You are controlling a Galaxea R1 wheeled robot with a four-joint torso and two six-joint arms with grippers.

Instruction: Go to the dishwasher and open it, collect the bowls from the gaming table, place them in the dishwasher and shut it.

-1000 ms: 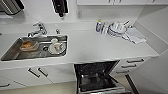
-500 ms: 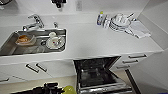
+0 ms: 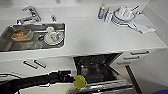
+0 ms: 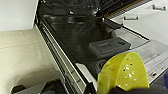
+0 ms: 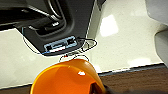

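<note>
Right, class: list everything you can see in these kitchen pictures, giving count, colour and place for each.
dishwasher: one, dark inside, door down, below the counter
yellow bowl: one, yellow-green, held over the open door
orange bowl: one, orange, close to the right wrist camera, above the floor
sink: one, steel, left in the counter, dishes inside
tap: one, chrome, behind the sink
bottle: one, blue, yellow cap, back of the counter
white dishes: a stack, right of the bottle
drawers: white, right of the dishwasher
left gripper: one, black, shut on the yellow bowl

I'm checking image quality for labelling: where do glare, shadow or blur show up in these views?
Head view: soft blur throughout, dishwasher interior dark. Left wrist view: small glints on the yellow-green bowl, shadow on the floor. Right wrist view: bright reflection patches on the pale floor, glint on an orange bowl.
</note>
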